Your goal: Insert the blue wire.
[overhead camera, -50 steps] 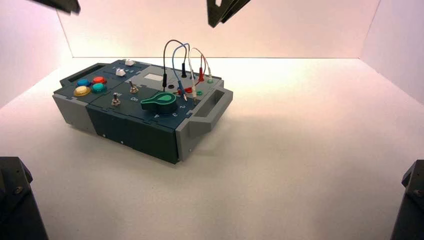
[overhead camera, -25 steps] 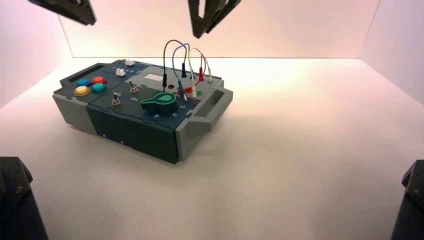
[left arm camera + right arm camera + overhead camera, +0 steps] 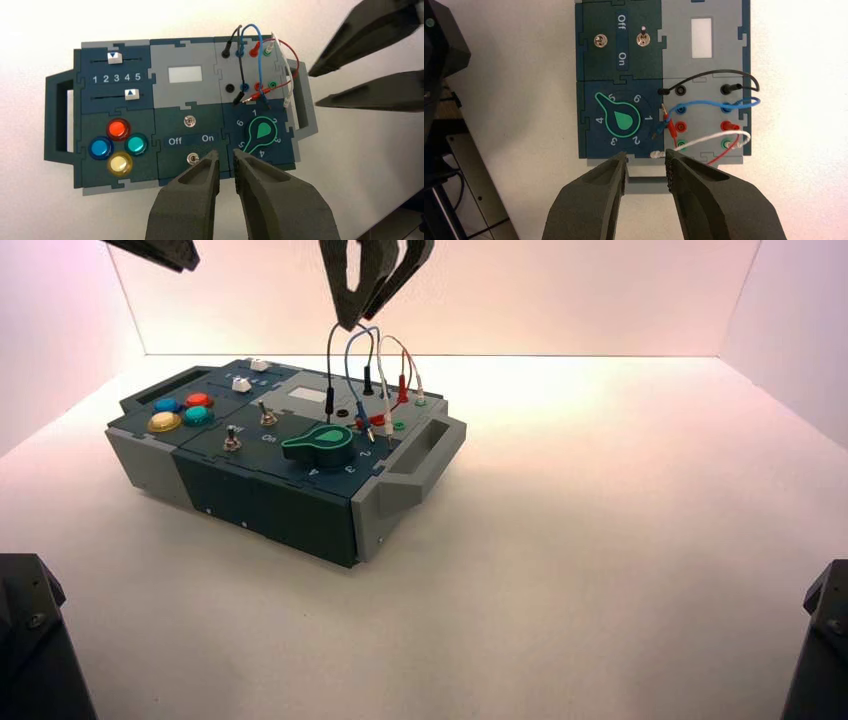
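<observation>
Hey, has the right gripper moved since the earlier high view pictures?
Yes: in the high view the right gripper has moved left and down, from beyond the black wire to just above its loop.

Box [image 3: 270, 500], dark blue-green and grey: left of centre in frame, turned at angle, on pale table [image 3: 600, 570].
Buttons, box's left part: blue [image 3: 167, 405], red [image 3: 199, 399], yellow [image 3: 164, 422], green [image 3: 197, 414].
White sliders, upper left of frame: one [image 3: 259, 365] at 3, other [image 3: 241, 384] between 4 and 5.
Two metal toggle switches [image 3: 267, 417], mid-box.
Green knob [image 3: 318, 445], pointer at 5.
Pale display [image 3: 307, 394], upper mid-box.
Black lead [image 3: 330, 400], white lead [image 3: 386, 390], red lead [image 3: 402, 390]: box's right part.
</observation>
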`<action>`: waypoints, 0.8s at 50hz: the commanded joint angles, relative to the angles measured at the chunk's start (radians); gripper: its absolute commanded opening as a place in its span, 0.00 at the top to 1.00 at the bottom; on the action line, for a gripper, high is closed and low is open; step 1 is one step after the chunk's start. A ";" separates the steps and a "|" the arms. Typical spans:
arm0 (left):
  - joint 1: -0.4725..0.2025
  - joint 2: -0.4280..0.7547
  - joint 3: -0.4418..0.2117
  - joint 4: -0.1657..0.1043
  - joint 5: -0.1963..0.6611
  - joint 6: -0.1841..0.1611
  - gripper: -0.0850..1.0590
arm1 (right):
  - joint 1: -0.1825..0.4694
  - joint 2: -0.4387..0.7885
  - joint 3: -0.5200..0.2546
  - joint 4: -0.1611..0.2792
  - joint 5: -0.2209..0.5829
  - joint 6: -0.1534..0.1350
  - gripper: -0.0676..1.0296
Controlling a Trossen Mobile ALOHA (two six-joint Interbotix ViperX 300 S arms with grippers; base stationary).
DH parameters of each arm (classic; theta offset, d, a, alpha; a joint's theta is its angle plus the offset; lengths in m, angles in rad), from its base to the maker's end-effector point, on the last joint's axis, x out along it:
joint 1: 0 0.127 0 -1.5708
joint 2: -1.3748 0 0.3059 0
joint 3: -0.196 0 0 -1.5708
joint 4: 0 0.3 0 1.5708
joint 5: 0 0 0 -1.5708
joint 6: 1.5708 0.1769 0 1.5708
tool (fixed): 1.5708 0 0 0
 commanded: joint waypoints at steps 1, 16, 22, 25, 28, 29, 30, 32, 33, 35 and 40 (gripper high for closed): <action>0.005 -0.011 -0.037 0.002 0.006 0.006 0.77 | 0.005 0.000 -0.038 0.003 -0.015 -0.009 0.55; 0.011 -0.014 -0.058 0.002 0.044 0.006 0.77 | 0.005 0.054 -0.055 0.002 -0.017 -0.009 0.55; 0.011 -0.015 -0.067 0.002 0.057 0.006 0.77 | 0.005 0.080 -0.063 -0.002 -0.015 -0.009 0.55; 0.011 -0.015 -0.074 0.002 0.066 0.006 0.77 | 0.005 0.092 -0.066 -0.005 -0.015 -0.009 0.55; 0.011 -0.017 -0.077 0.002 0.077 0.006 0.77 | 0.005 0.101 -0.067 -0.009 -0.017 -0.009 0.55; 0.011 -0.017 -0.078 0.002 0.080 0.006 0.77 | 0.005 0.106 -0.067 -0.012 -0.017 -0.009 0.55; 0.011 -0.018 -0.080 0.002 0.081 0.006 0.77 | 0.003 0.109 -0.067 -0.015 -0.017 -0.008 0.55; 0.011 -0.018 -0.083 0.002 0.084 0.006 0.77 | 0.005 0.114 -0.067 -0.021 -0.017 -0.008 0.55; 0.011 -0.021 -0.084 0.002 0.089 0.006 0.77 | 0.005 0.117 -0.069 -0.026 -0.017 -0.005 0.55; 0.011 -0.023 -0.086 0.002 0.091 0.006 0.77 | 0.003 0.123 -0.069 -0.032 -0.017 -0.003 0.55; 0.012 -0.035 -0.091 0.003 0.100 0.006 0.77 | 0.003 0.132 -0.072 -0.049 -0.017 -0.002 0.55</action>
